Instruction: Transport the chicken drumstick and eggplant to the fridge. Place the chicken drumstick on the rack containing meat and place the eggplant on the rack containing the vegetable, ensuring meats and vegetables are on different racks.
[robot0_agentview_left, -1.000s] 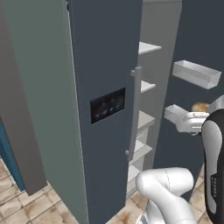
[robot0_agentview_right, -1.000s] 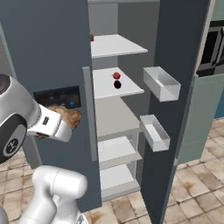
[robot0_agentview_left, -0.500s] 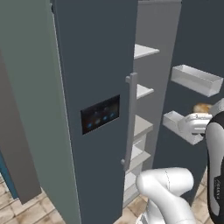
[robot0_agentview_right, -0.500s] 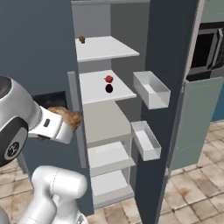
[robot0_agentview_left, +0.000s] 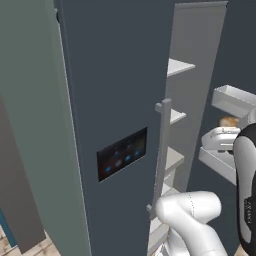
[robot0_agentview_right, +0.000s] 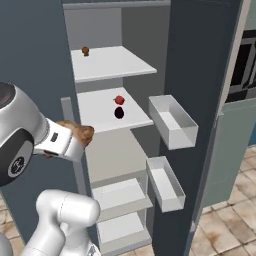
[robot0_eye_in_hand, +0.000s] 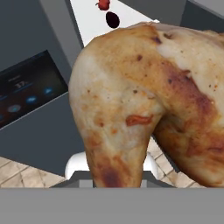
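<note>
my jaws are clamped on the chicken drumstick (robot0_agentview_right: 76, 133), held up just before the open fridge (robot0_agentview_right: 45, 60) beside its long grey handle (robot0_agentview_left: 162, 155); the eggplant (robot0_agentview_right: 119, 113) already lies on the second shelf (robot0_agentview_right: 100, 112) next to a small red lump (robot0_agentview_right: 119, 100); a brown lump (robot0_agentview_right: 85, 50) sits on the top shelf (robot0_agentview_right: 115, 62)

1. Golden-brown chicken drumstick (robot0_eye_in_hand: 148, 100), mottled with darker brown patches.
2. Slate-grey fridge (robot0_agentview_right: 200, 75) with pale shelves (robot0_agentview_right: 107, 62).
3. Black panel (robot0_agentview_left: 122, 153) with blue lights.
4. Dark purple, almost black eggplant (robot0_agentview_right: 119, 113) beside a red item (robot0_agentview_right: 119, 100).
</note>
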